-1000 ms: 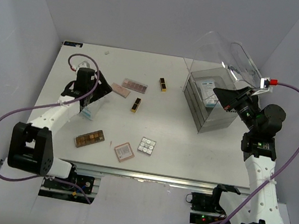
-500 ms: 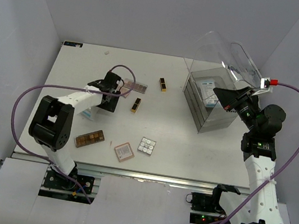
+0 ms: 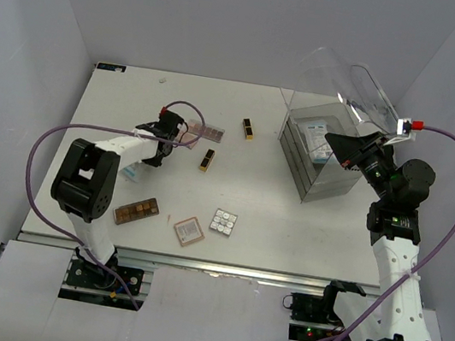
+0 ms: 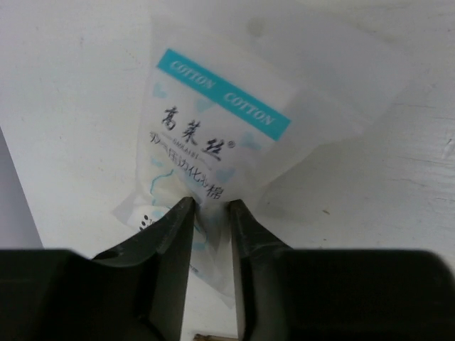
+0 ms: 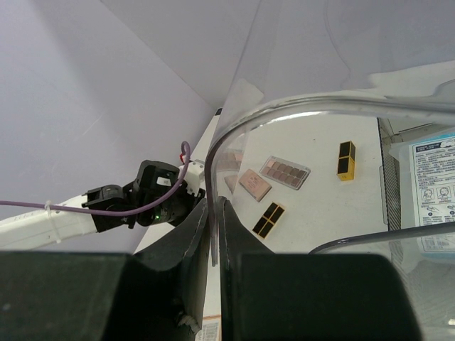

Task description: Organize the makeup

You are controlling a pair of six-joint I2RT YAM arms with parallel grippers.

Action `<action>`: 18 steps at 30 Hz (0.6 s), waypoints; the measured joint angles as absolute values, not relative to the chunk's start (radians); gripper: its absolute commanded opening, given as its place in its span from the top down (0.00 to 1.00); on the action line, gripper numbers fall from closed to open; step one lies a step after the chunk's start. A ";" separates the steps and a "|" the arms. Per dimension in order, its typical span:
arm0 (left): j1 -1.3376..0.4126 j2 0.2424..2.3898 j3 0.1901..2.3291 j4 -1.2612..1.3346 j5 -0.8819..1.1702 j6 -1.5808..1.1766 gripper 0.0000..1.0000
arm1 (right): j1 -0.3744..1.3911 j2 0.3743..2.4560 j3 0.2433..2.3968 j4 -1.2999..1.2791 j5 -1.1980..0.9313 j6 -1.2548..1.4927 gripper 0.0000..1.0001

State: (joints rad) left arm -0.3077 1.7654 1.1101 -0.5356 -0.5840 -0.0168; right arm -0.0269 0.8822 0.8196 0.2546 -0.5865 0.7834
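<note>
From above, the clear box [image 3: 322, 173] is sitting at the right of the table [image 3: 271, 221] with its domed lid [image 3: 345, 81] tilted up and a second packet [image 3: 315, 137] lying inside. The cotton packet [image 3: 130, 172] is showing only in part beside the left arm.

At the left wrist, the left gripper [image 4: 208, 206] is standing narrowly parted over that packet's near end, and the packet's length is running away from the fingers. Whether they are pinching it cannot be told.

At the right wrist, the right gripper [image 5: 213, 206] is clamping the lid's rim, and the frame edge is cutting off the boxed packet.

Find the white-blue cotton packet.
Top view: the packet lies left on the table, beyond the brown palette, with the left end effector at its edge.
</note>
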 measured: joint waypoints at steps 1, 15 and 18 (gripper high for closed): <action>-0.308 1.774 1.111 -0.534 -0.587 -0.013 0.78 | -0.027 0.882 0.820 0.255 -0.587 0.783 0.88; -0.305 1.536 1.114 -0.532 -0.300 -0.100 1.00 | -0.028 0.880 0.819 0.256 -0.587 0.785 0.88; -0.305 1.352 1.114 -0.472 -0.111 -0.179 1.00 | -0.030 0.877 0.819 0.256 -0.586 0.785 0.88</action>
State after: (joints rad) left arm -0.3050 1.3524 1.1145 -0.4725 -0.1110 -0.1788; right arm -0.0295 0.8773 0.8192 0.2558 -0.5862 0.7849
